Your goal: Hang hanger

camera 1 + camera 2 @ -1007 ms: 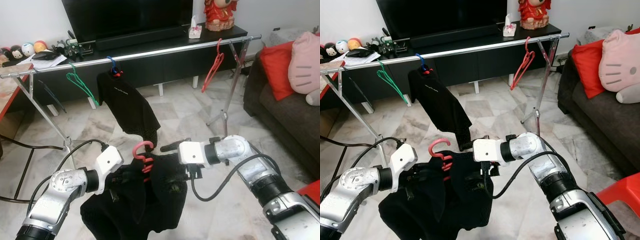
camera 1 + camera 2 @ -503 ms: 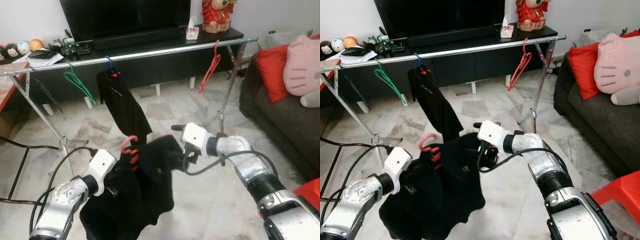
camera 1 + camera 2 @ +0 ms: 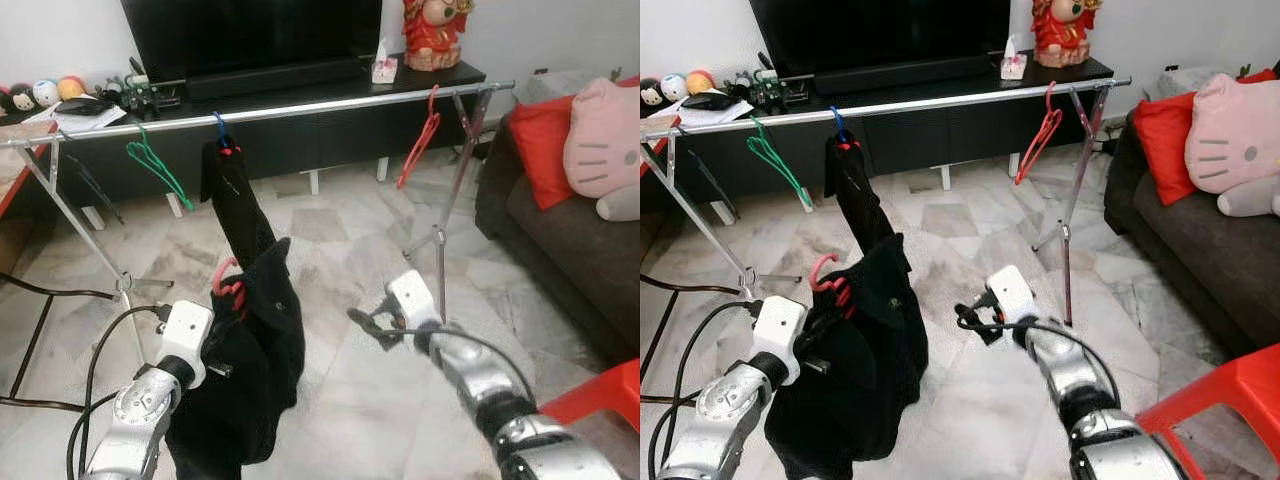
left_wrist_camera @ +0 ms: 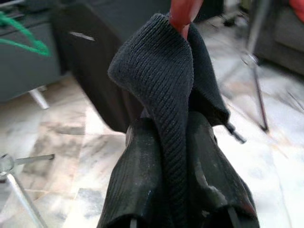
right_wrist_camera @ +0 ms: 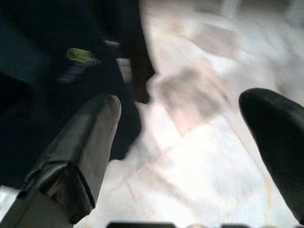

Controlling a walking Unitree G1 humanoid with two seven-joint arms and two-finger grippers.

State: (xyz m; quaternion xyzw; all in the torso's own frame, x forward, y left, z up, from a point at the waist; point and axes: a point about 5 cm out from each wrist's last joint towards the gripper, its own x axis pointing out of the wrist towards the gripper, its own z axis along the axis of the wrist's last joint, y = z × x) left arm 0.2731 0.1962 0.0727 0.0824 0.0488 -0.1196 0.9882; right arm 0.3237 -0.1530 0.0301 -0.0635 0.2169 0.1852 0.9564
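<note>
The left tool (image 4: 166, 156) is clamped on a black ribbed knit garment (image 3: 245, 360), its 2 black fingers (image 4: 137, 175) pressed on either side of a fold of the cloth. A red plastic hanger (image 3: 228, 283) sits inside that garment, its curved hook sticking up just above the tool, and the cloth hangs down from it in a heavy drape beside the left arm. The hanger is well below the rail, not on it.

The right tool (image 3: 975, 318) is held low over the floor, just to the right of the garment and apart from it, its 2 fingers (image 5: 80, 152) spread wide with nothing between them.

Beyond both tools a thin chrome rail (image 3: 300, 106) runs across the room on crossed metal legs. On it hang a green wire hanger (image 3: 155, 163), a blue-hooked hanger carrying a second black garment (image 3: 232, 195) that droops in a narrow strip, and a bare red hanger (image 3: 420, 140) near the right end.

The floor (image 3: 340, 240) is glossy, veined marble tile. Behind the rail stands a long, low black TV cabinet (image 3: 330, 110) with a tissue box (image 3: 384, 68) and a red figurine (image 3: 438, 30) on top. At the right is a dark sofa (image 3: 560, 240) bearing a red cushion (image 3: 540, 140) and a pink plush (image 3: 605, 140).
</note>
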